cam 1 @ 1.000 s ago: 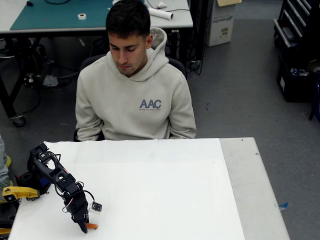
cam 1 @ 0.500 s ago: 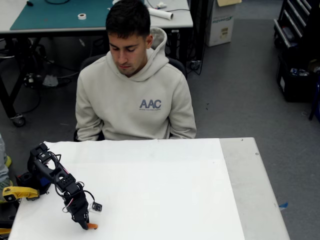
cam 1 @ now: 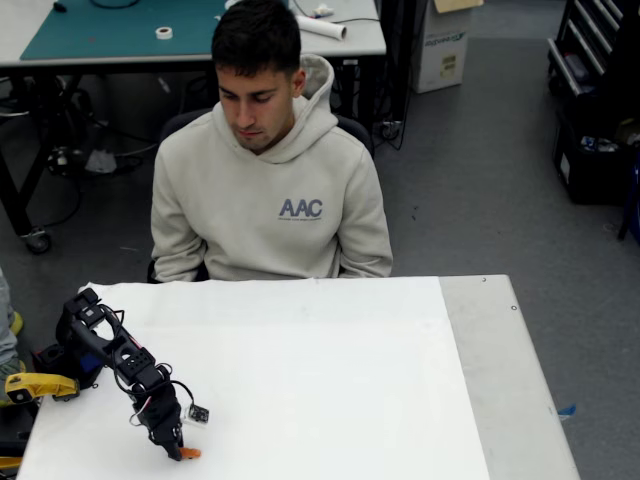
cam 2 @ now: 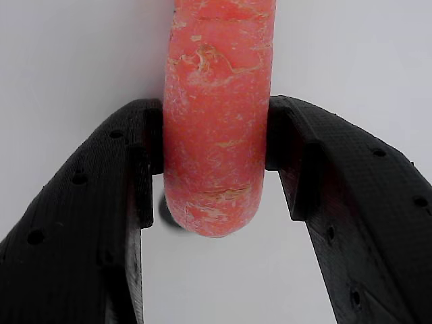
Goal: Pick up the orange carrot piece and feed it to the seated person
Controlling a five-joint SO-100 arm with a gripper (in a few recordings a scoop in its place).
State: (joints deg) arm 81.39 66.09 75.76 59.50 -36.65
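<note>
The black arm reaches down over the white table, near the table's front left corner as the fixed view shows it. Its gripper points down at the tabletop, and the carrot piece shows as a small orange nub right at the tip, low on the table near the front edge.

In the wrist view the gripper has its two black fingers pressed against either side of the carrot piece, so the jaws are narrowed and holding the carrot between them. The carrot runs lengthwise up out of the top of that picture, with its rounded end poking out past the finger pads toward the camera. Its skin is orange with pale scuffs. White table surface lies behind it, and a small dark shadow sits just under the rounded end; whether the carrot touches the table cannot be told.

The person sits at the far side of the table, behind its back edge, in a beige hooded top with blue letters on the chest, head tilted down toward the tabletop. The person is well apart from the gripper and the carrot.

A yellow clamp sits at the table's left edge, beside the base of the arm
</note>
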